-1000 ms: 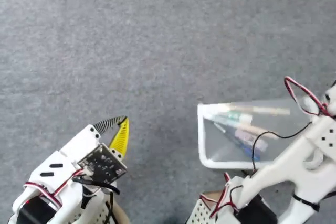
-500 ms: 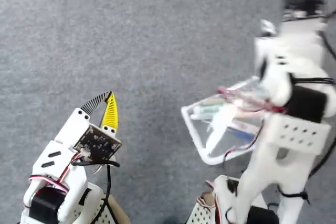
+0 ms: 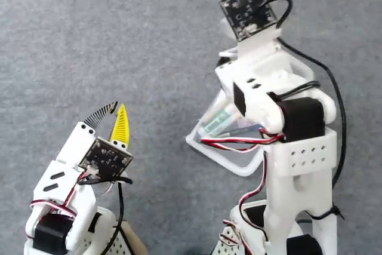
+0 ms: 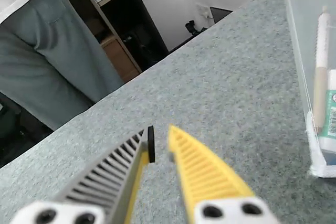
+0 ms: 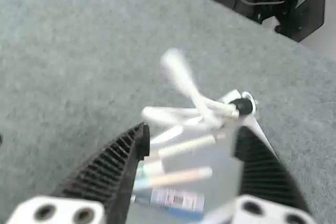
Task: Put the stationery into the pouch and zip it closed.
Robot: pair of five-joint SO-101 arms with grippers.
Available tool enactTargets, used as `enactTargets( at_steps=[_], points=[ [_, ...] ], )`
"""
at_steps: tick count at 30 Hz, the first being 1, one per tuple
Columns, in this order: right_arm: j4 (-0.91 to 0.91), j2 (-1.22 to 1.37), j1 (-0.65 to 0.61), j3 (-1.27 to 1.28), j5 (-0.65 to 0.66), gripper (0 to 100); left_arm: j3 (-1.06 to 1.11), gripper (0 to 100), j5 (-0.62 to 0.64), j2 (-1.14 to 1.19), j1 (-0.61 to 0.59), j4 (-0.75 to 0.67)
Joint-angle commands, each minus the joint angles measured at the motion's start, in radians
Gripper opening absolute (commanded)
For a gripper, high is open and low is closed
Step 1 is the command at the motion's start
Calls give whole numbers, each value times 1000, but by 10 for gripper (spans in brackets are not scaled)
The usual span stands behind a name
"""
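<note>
The clear pouch [image 3: 222,147] with a white edge lies on the grey table, partly under my right arm [image 3: 280,117]. Pens and other stationery [image 3: 216,122] show inside it. In the right wrist view my right gripper [image 5: 191,132] is open, a finger on either side of the pouch's [image 5: 210,182] end. The zipper pull [image 5: 242,106] and its white cord lie just beyond the fingertips. My left gripper [image 3: 117,109] sits at the lower left, open and empty, well apart from the pouch [image 4: 315,51]. A white pen [image 4: 319,72] shows through the pouch wall.
Grey carpet-like cloth [image 3: 119,40] covers the whole table. Dark furniture and a person in grey trousers are beyond its far edge. The right arm's base rises at the table's near edge, close beside the pouch.
My right arm has swung up from the lower right and now stands over the pouch. The pouch has slid left and turned. The left gripper has crept slightly left and forward.
</note>
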Motion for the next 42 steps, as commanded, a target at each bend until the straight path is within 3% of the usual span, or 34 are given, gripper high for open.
enactTargets(
  at_steps=[1, 8, 11, 18, 21, 25, 27, 32, 38, 42],
  points=[
    [37, 2, -48, 4, 41, 538, 16, 252, 2, 2, -15, -31],
    [58, -5, -46, 8, 37, 491, 15, 267, -6, 0, -15, -29],
    [84, -39, -43, 36, 43, 475, 16, 268, -86, 0, -15, -25],
    [100, -176, 140, 297, 46, 383, 88, 267, -114, 0, -113, -20],
    [101, -234, 201, 438, 75, 284, 119, 248, -104, 0, -147, -20],
    [63, -282, 215, 572, 86, 89, 96, 15, 49, 0, -157, -28],
    [28, -291, 215, 619, 86, 8, 74, 78, 117, 0, -154, -21],
    [-14, -292, 216, 759, 84, 12, 61, 101, 276, 0, -156, -14],
    [-144, -297, 218, 983, 92, 15, 61, 101, 563, 0, -148, 236],
    [-192, -298, 249, 1020, 86, 18, 65, 101, 608, 0, -156, 327]
  ],
)
